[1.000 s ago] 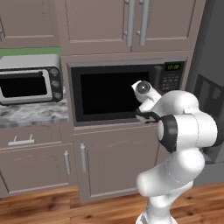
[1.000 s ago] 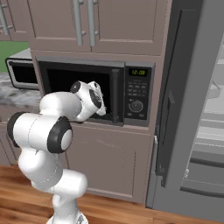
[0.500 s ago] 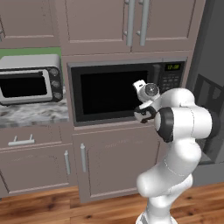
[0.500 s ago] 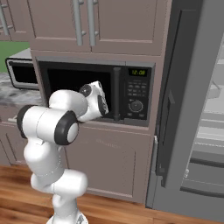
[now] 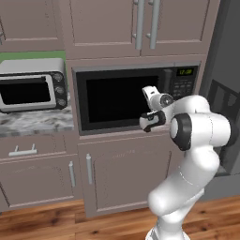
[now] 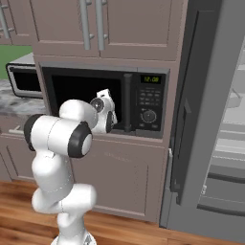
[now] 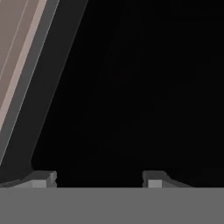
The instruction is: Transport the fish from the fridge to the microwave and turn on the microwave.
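Dark finger tips of the gripper [image 7: 99,178] are seen spread apart at the bottom of the hand view, with nothing visible between them, though little of them is shown, so a grip cannot be fully ruled out. Black glass of the microwave [image 5: 117,98] door is faced by the hand at close range, and a strip of the door's dark frame and of brown cabinet is caught along the left edge of that view. From the left base view the white hand [image 5: 153,108] is seen raised in front of the right part of the window, beside the vertical door handle [image 6: 127,101]. The door is shut. A green digital display [image 6: 151,79], rows of buttons and a round knob [image 6: 149,116] are carried on the control panel to the right of the handle.

Brown cabinet doors are set above and below the microwave. A silver toaster oven [image 5: 31,84] is stood on a marbled counter [image 5: 35,121] to the left, against a green wall. To the right, the fridge [image 6: 225,119] is seen with its dark-grey door [image 6: 191,105] swung open and pale shelves exposed inside. The fish cannot be made out in any of the views
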You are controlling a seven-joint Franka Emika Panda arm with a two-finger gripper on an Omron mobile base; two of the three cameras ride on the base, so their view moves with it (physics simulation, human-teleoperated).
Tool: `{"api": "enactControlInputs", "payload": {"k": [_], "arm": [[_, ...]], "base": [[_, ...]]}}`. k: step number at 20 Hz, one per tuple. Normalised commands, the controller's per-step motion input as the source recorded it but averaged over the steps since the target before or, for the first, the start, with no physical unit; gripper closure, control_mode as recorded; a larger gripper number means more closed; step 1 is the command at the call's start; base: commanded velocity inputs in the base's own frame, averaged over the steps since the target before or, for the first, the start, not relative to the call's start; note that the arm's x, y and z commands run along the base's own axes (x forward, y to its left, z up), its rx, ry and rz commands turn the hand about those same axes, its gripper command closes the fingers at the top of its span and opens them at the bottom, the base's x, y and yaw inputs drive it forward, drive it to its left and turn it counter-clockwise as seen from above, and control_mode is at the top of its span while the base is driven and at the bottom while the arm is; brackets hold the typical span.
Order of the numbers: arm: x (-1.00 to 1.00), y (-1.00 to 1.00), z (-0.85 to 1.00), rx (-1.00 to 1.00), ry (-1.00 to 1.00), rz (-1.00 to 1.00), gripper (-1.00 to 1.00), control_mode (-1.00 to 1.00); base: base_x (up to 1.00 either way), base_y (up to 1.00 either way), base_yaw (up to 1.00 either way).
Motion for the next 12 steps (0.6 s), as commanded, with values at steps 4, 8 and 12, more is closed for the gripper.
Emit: {"api": "enactControlInputs", "payload": {"k": [4, 8, 12], "arm": [[-0.31, 0.02, 0.12, 0.0, -0.12, 0.09, -1.0, -1.0], [-0.3, -0.01, 0.11, -0.03, -0.09, 0.03, -1.0, -1.0], [-0.22, -0.07, 0.17, -0.03, 0.0, 0.0, -1.0, -1.0]], "base": [[0.0, 0.0, 0.0], [0.0, 0.0, 0.0], [0.0, 0.0, 0.0]]}}
